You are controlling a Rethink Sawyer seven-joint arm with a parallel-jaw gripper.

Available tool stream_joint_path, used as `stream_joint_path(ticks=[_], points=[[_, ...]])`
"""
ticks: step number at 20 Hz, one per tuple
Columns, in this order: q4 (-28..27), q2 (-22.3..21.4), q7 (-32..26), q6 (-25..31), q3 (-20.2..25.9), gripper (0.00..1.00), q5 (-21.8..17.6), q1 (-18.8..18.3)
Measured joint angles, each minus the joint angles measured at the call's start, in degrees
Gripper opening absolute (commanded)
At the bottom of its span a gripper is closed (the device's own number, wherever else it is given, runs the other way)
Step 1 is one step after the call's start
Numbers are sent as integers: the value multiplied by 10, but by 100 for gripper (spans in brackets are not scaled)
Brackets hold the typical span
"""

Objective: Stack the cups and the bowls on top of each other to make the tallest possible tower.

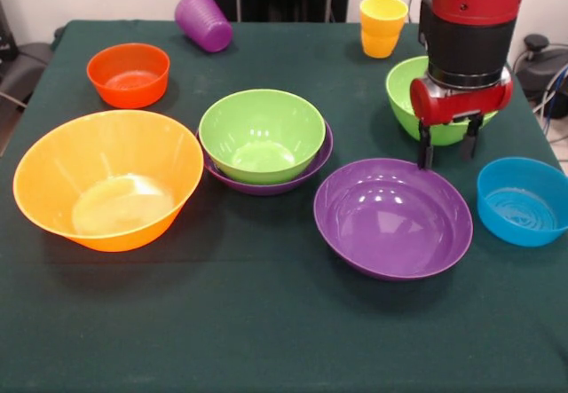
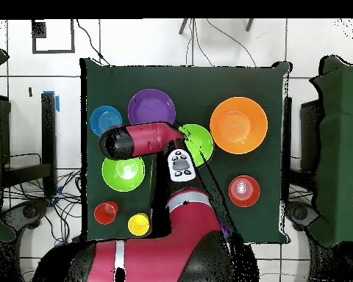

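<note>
Gripper (image 1: 450, 152) hangs between the far green bowl (image 1: 406, 94) and the lone purple bowl (image 1: 392, 218), its jaws spread and pinching nothing.

Taking that lone purple bowl as landmark in the front view: the fingertips hover just above its far rim, the small blue bowl (image 1: 523, 200) sits just to its right, and to its left a second green bowl (image 1: 262, 134) rests nested in another purple bowl (image 1: 312, 168), the only start of a tower. Further left stands the big yellow-orange bowl (image 1: 107, 191), with the red-orange bowl (image 1: 129, 74) beyond it. Far behind are a purple cup (image 1: 203, 21) on its side and an upright yellow cup (image 1: 382, 27). The bowls look light, stiff and glossy, so probably slippery; the thin rim seems the best place to pinch.
</note>
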Motion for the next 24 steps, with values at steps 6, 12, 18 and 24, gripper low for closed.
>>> stream_joint_path(ticks=[6, 12, 18, 24], points=[[0, 10, 5, -18, -2, 100, 0, -2], [0, 18, 5, -18, -2, 100, 0, -6], [0, 25, 5, -23, -2, 100, 0, -6], [0, 32, 5, -26, -2, 100, 0, -7]])
